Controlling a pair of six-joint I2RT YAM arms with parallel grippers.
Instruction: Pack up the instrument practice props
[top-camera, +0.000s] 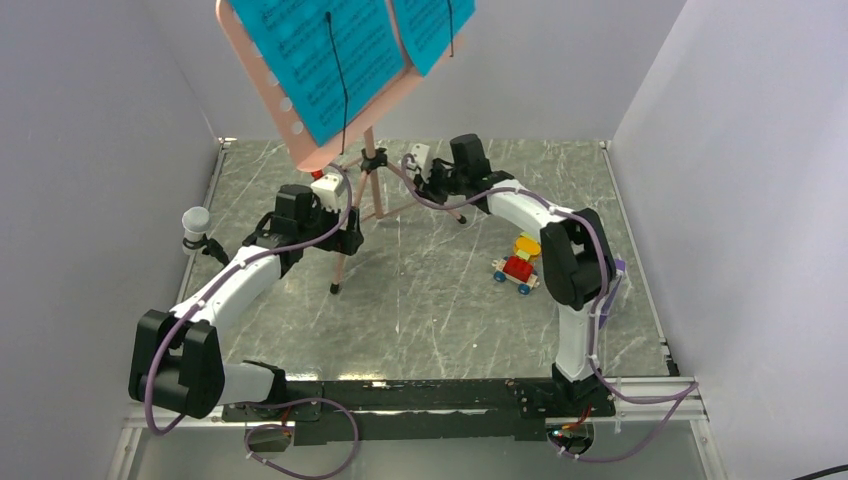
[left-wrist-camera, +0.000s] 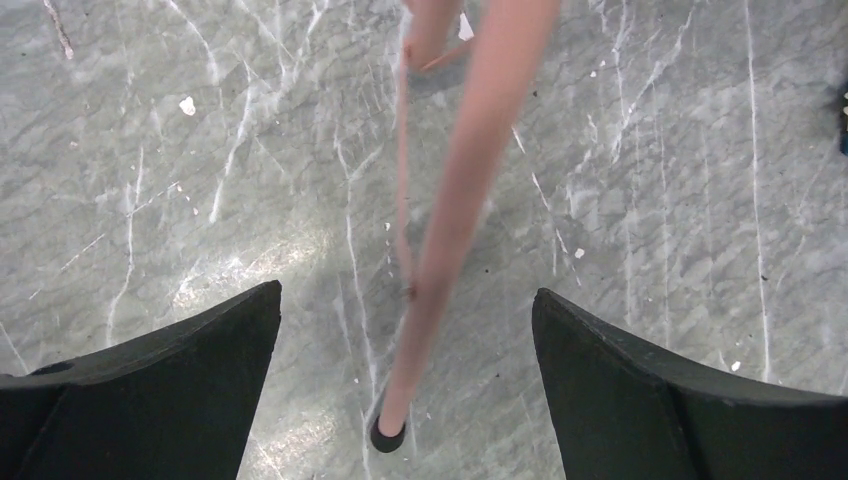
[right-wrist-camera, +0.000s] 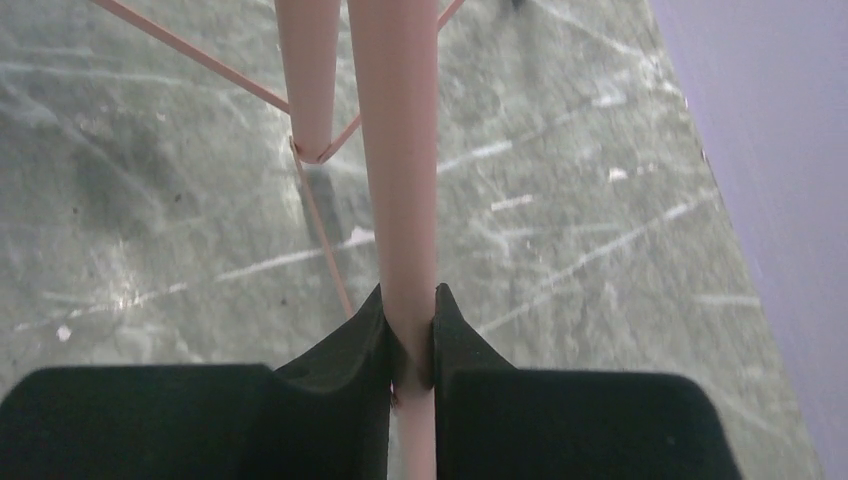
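One music stand (right-wrist-camera: 400, 150) leg is pinched by the right gripper (right-wrist-camera: 410, 300). The left gripper (left-wrist-camera: 407, 292), spread, straddles the seven-o'clock leg. Uneven pulling could topple it.

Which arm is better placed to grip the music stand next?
Probably left: the left end effector, open, straddles a stand leg, while the right end effector already clamps a second leg.

Desk (top-camera: 430, 310): grey-green marbled slab, white-veined and scratched.
Centre, toward 12 o'clock: salmon-pink music stand (top-camera: 372, 190) stood upright on its tripod legs, black foot tips on the surface.
3 o'clock: red toy car (top-camera: 517, 268) sat on its wheels.
9 o'clock edge: white-capped object (top-camera: 195, 222).
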